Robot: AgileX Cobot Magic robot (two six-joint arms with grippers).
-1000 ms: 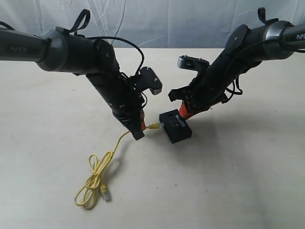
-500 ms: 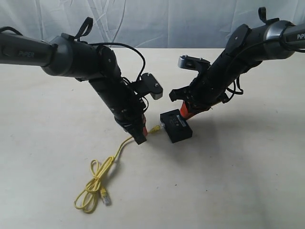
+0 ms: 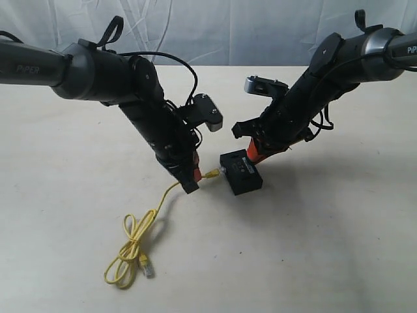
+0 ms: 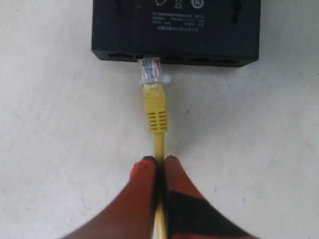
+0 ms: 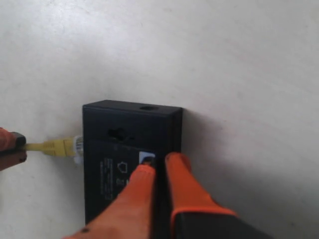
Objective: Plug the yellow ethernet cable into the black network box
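The black network box [image 3: 241, 173] lies flat on the table. My left gripper [image 3: 190, 182] is shut on the yellow ethernet cable [image 4: 155, 107] just behind its boot. The clear plug [image 4: 151, 69] has its tip at a port on the box's [image 4: 174, 30] side face, and most of the plug shows outside it. The rest of the cable trails off into a loose loop [image 3: 130, 251] with the other plug at its end. My right gripper [image 5: 158, 159] is shut, its orange tips resting on the box's [image 5: 124, 149] top at the far edge from the plug [image 5: 60, 147].
The pale table [image 3: 339, 248] surrounds the box, with a white cloth backdrop [image 3: 215, 29] behind it. Both black arms lean in over the middle, the left arm's wrist camera [image 3: 208, 111] and the right's [image 3: 264, 85] close together above the box.
The left arm dipped toward the box half a second ago and has eased back a little, and the loose loop shifted slightly with it. The right arm and the box have held still.
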